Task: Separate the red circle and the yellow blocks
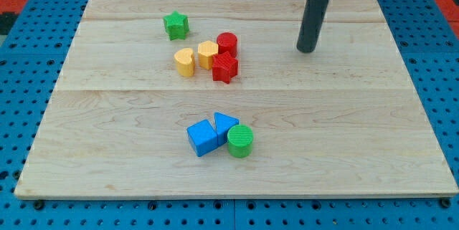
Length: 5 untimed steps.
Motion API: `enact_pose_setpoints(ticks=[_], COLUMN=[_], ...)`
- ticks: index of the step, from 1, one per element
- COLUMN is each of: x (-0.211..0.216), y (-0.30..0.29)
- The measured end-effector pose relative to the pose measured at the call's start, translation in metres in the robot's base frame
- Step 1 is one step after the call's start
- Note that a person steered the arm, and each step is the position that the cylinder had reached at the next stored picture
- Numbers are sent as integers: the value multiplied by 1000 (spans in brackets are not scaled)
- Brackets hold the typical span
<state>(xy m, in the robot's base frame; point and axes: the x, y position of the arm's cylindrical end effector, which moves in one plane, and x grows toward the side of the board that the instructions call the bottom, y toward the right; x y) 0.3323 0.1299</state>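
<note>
Green star (176, 25): view's upper left, apart from the cluster; not part of the task.
Yellow heart (185, 62): leftmost of the cluster, just beside the yellow hexagon.
Yellow hexagon (207, 54): between the yellow heart and the red circle, touching or nearly touching both.
Red circle (226, 44): right end of the cluster, toward the view's top; a red star (224, 67) sits directly below it, against it.
Blue cube (201, 137), blue triangle (224, 125), green cylinder (240, 141): second group near the view's bottom, well apart from the work.
My tip (308, 49): right of the cluster, roughly level with the red circle, touching no block. It has no jaws (a plain rod), so it grips nothing and rests free on the wooden board (373, 137).
Handling: the blocks appear small, light and rigid, and should slide readily on smooth wood. A round block will probably roll off an off-centre push.
Contact point: judged best in the gap between red circle and yellow hexagon, pushing the circle's left face toward the view's right.
</note>
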Motion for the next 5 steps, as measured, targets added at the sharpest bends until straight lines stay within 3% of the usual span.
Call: enact_pose_setpoints(ticks=[3,5], x=[-93,-101], y=[-22,-33])
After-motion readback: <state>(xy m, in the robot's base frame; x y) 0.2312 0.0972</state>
